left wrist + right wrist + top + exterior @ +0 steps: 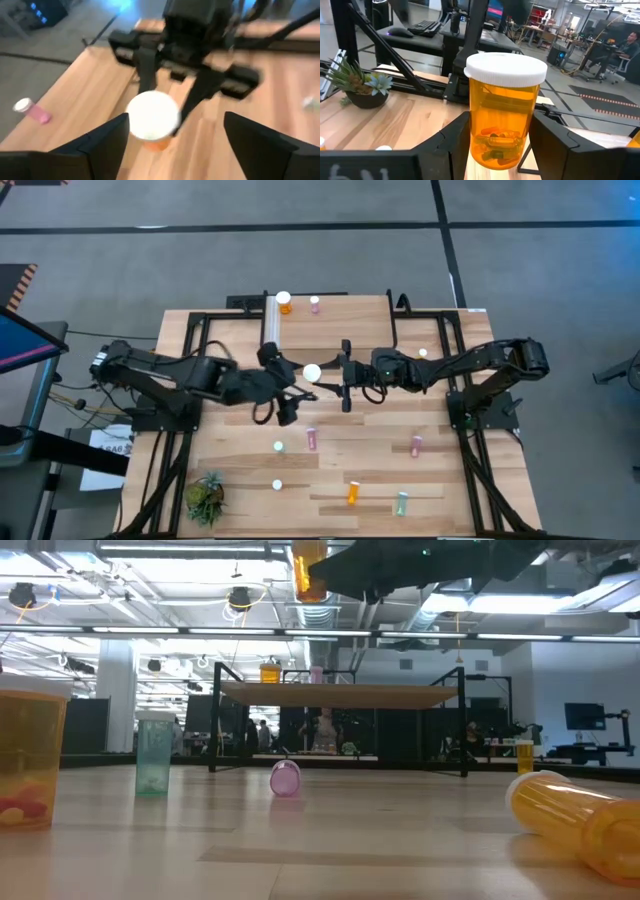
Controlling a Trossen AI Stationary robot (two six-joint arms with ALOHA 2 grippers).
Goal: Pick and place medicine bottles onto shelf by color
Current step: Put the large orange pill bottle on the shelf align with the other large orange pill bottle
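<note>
Mid-task view of the colour sort, with a hand-over under way above the middle of the table. I have the large orange bottle (502,112) upright between the fingers of the right gripper (502,150), which clasp its body on both sides; the same white cap shows from above between the two arms (312,372). The left gripper (172,145) faces it with its fingers spread wide on either side of the cap and touching nothing, so I judge that the bottle now hangs from the right arm alone. On the shelf (340,308) only two bottles stand so far, an orange one (285,304) and a pink one (315,304), near the white strip. Left on the table I count two pink bottles lying down (311,440) (416,445), an orange one (352,494), a pale green one (401,503), and three more standing upright, two orange and one green. By this count most of the sorting remains, the held bottle being third in line. The potted plant (205,498) stands at the near left corner, apart from the work.
</note>
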